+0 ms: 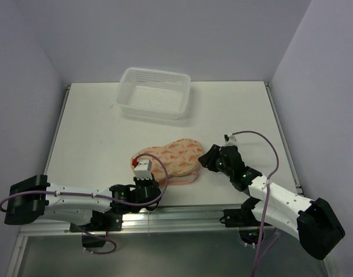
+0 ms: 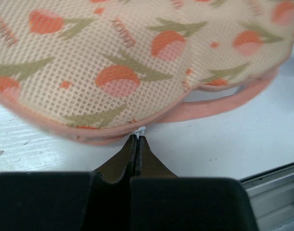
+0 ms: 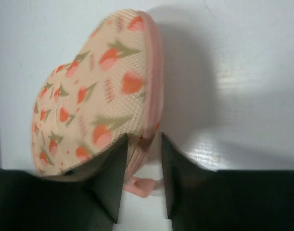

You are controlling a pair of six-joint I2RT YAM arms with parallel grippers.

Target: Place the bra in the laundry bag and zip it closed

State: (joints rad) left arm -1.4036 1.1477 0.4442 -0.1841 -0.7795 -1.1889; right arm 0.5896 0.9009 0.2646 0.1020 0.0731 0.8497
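The peach laundry bag (image 1: 175,157) with orange print lies flat on the white table, near the front middle. My left gripper (image 1: 152,175) is at its near edge. In the left wrist view it (image 2: 137,138) is shut on the small white zipper pull (image 2: 139,130) at the pink zipper edge of the bag (image 2: 113,62). My right gripper (image 1: 206,160) is at the bag's right end. In the right wrist view it (image 3: 143,139) straddles the bag's pink edge, one finger over the bag (image 3: 89,96) and one on the table side. The bra is hidden.
A white plastic mesh basket (image 1: 156,112) stands at the back middle of the table. A pink loop (image 2: 223,103) hangs from the bag's near edge. The table's metal front rail (image 1: 182,210) runs just in front of the grippers. Grey walls close in the sides.
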